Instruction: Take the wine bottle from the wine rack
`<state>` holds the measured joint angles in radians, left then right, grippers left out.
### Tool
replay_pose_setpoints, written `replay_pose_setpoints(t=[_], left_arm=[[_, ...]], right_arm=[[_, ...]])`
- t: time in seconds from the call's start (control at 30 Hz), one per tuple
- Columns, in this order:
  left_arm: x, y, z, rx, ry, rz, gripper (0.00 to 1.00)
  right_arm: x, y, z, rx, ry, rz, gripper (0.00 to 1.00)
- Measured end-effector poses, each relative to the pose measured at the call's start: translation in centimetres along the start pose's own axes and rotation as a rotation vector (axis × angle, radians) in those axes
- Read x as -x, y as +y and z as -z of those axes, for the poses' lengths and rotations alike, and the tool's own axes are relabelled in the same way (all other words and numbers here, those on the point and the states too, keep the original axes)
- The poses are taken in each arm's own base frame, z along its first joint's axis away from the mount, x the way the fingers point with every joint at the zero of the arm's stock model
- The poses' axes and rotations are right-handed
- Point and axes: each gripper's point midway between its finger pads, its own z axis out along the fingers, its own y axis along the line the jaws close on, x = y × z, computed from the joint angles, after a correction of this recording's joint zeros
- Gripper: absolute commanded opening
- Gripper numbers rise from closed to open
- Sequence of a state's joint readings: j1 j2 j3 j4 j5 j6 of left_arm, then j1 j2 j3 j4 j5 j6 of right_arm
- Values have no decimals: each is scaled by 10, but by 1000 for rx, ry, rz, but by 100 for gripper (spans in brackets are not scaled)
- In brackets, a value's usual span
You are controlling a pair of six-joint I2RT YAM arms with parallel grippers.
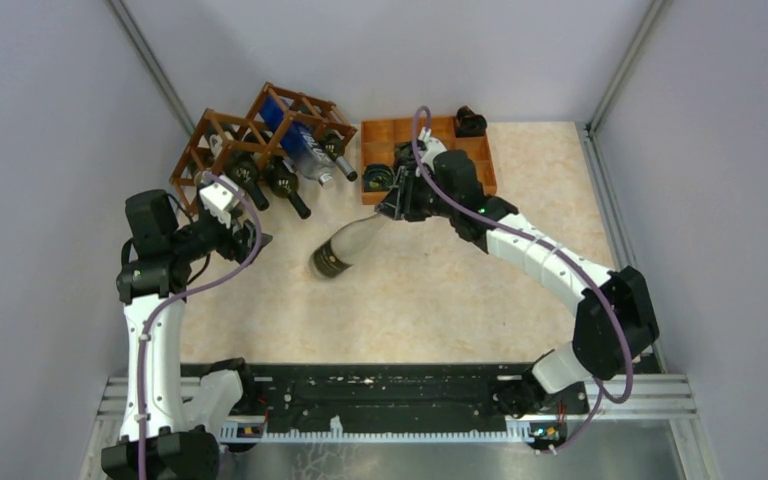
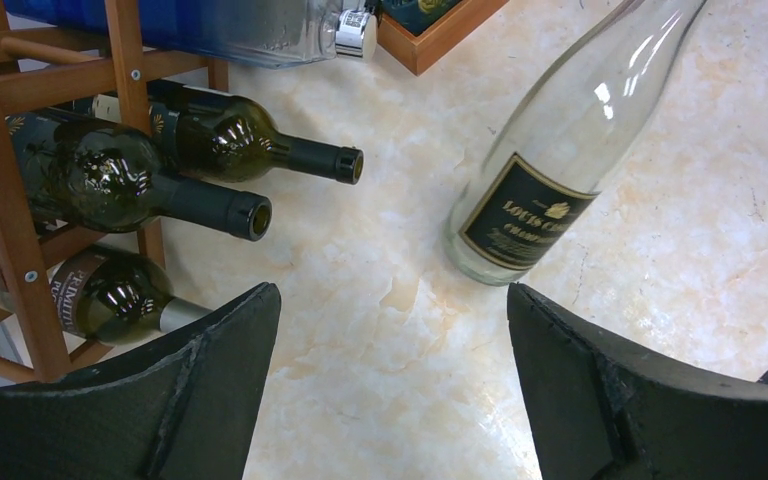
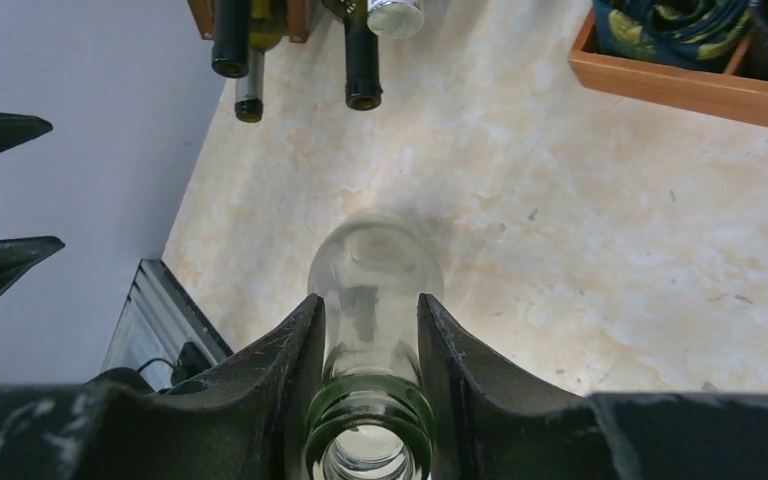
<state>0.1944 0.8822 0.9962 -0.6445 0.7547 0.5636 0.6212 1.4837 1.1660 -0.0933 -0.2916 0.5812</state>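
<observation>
The reddish-brown lattice wine rack (image 1: 222,135) stands at the back left, and its slats show in the left wrist view (image 2: 8,190). A clear glass wine bottle (image 1: 348,246) with a dark label is off the rack and tilted, base down near the table, neck raised. My right gripper (image 1: 392,211) is shut on its neck just below the lip (image 3: 370,300). The bottle's body shows in the left wrist view (image 2: 570,140). My left gripper (image 1: 253,240) is open and empty (image 2: 390,292), between the rack and the bottle.
Four dark bottles (image 1: 285,185) and a clear bottle with blue contents (image 1: 305,150) lie in the rack, necks pointing out over the table. A flat orange-brown compartment tray (image 1: 380,135) holding dark items sits at the back centre, behind my right gripper. Grey walls enclose the table.
</observation>
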Motion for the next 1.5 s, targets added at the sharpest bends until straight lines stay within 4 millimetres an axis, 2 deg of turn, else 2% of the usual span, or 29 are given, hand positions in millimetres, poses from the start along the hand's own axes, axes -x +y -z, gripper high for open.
replay_pose_setpoints(t=[0.27,0.37,0.4,0.67,0.87,0.97,1.07,1.3,1.5], left_arm=[[1,-3,0,-13,-4,19,91],[0,-4,0,-14,-3,22,91],[0,-4,0,-15,-3,23,91],[0,-5,-1,-24,-5,37,91],[-1,-6,-2,-31,-3,51,91],[-1,-6,-3,-35,-3,54,92],[-1,-7,-3,-36,-3,55,92],[-2,-6,-4,-41,0,60,92],[-2,-6,-4,-42,1,61,93]], right_arm=[[14,-14,31,-79,-9,31,0],[25,-20,45,-136,-24,69,0],[35,-26,61,-207,-42,124,0],[57,-47,91,-393,-56,247,0],[86,-59,112,-532,-98,352,0],[102,-67,114,-605,-122,404,0],[110,-78,111,-663,-117,446,0],[116,-102,84,-724,-73,477,0],[126,-105,65,-715,-106,477,0]])
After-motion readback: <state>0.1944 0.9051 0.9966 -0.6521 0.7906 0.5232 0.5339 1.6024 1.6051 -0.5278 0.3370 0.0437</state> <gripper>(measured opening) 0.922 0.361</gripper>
